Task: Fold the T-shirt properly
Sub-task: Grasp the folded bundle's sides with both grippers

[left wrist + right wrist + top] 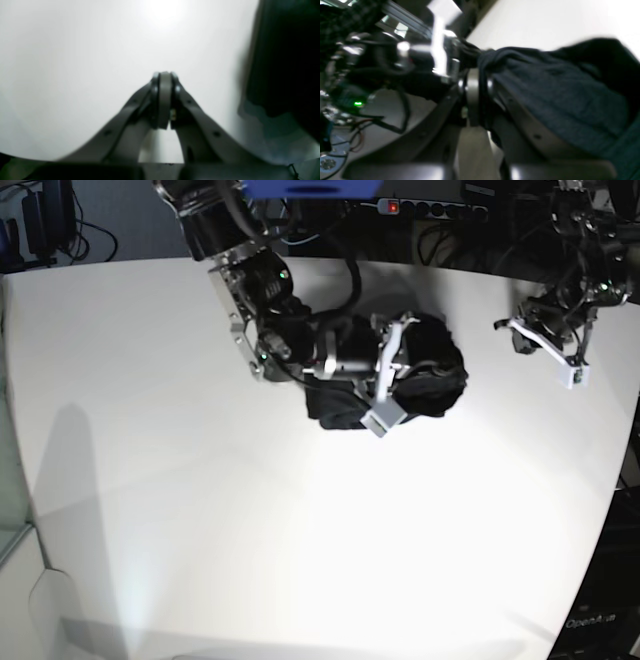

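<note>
From where I stand, the near stretch of the white table (250, 560) lies bare, and further in sits the T-shirt (430, 375), bunched into a dark lump rather than spread flat. The right gripper (480, 75) is well above the table, its jaws narrowed on a gathered ridge of fabric that runs up between them and drapes off to one side. I would judge the step in hand to be picking up and opening out the crumpled garment, with no fold made yet; the next move calls for lifting this pinch clear without dropping it, then getting the cloth flat. To one side of the T-shirt, the left gripper (165, 75) hangs with its 2 jaws pressed together on nothing, well apart from the fabric.
</note>
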Robot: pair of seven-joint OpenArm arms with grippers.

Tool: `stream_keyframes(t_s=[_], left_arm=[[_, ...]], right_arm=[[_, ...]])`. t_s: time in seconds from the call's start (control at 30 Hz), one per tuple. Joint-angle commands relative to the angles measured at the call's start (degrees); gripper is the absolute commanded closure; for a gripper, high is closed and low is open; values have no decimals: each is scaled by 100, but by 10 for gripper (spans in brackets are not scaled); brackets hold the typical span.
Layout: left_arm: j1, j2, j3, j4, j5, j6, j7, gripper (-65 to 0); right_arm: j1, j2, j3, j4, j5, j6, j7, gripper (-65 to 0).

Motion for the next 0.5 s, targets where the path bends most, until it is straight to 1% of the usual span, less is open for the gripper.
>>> stream_keyframes(t_s=[0.0, 0.17, 0.23, 0.27, 0.37, 0.47], left_arm=[[33, -79, -44, 117, -51, -26, -98, 0], [60, -88, -53, 117, -51, -26, -63, 0], [112, -88, -53, 117, -60, -26, -63, 0], [156, -88, -53, 152, -78, -26, -80, 0], [244, -132, -53, 407, -51, -26, -63, 0], [288, -132, -53, 750, -51, -26, -54, 0]], right_arm=[[183, -75, 0, -24, 178, 21, 161, -69], [385, -75, -27, -429, 187, 21, 152, -274], [438, -75, -44, -429, 187, 21, 99, -335], [473, -75, -106, -411, 187, 21, 73, -352], [622, -75, -484, -262, 187, 21, -59, -353], [648, -75, -668, -42, 178, 21, -59, -353]])
